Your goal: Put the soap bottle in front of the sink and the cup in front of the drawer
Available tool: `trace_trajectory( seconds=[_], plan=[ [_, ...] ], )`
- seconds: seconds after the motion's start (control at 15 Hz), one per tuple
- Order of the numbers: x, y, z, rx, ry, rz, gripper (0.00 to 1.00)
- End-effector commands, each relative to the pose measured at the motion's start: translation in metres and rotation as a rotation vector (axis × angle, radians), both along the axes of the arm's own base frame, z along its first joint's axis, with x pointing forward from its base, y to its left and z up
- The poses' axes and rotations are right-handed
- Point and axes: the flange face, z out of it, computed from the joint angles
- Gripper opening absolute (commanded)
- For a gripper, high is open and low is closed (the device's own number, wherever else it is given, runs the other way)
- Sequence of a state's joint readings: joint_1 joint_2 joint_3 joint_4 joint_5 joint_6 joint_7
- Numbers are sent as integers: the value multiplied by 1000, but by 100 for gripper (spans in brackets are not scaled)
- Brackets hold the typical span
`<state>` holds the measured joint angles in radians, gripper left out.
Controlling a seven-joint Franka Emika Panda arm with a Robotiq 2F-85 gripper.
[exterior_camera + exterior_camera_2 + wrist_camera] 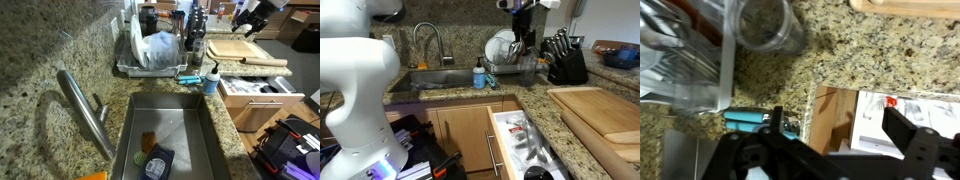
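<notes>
The soap bottle point(211, 80) point(479, 75), clear with blue liquid and a black pump, stands on the granite between the sink point(200, 125) point(425, 80) and the open drawer point(262, 97) point(520, 140) point(890, 115). A clear cup point(765, 25) stands upright on the counter beside the dish rack point(680, 60). My gripper point(247, 18) point(523, 20) point(840, 135) hangs high above the counter, open, with nothing between its fingers. In the wrist view the soap bottle is hidden behind the gripper body.
A teal-handled tool point(188, 77) point(748, 120) lies by the sink corner. The dish rack point(150, 55) point(510, 60) holds plates. Wooden cutting boards point(245, 50) point(600, 105) and a knife block point(565, 62) sit on the counter. The curved faucet point(85, 110) point(428, 40) rises beside the sink.
</notes>
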<state>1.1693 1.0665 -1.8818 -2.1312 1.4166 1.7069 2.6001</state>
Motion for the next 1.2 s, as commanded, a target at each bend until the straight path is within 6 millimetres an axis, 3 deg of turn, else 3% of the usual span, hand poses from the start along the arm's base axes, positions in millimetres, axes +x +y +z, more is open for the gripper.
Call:
trace_trajectory(
  seconds=[0.0,0.2,0.53,0.67,0.8,1.13],
  plan=[
    [21,-18,-50,41,40,-28,100],
    [18,-24,-62,18,43,-51,100],
    [16,-44,-55,-116,54,-110,100],
    [25,-41,-44,-108,52,-83,100],
    [43,-22,-35,-134,28,-38,100],
    [41,-19,-40,-136,28,-37,100]
  ],
)
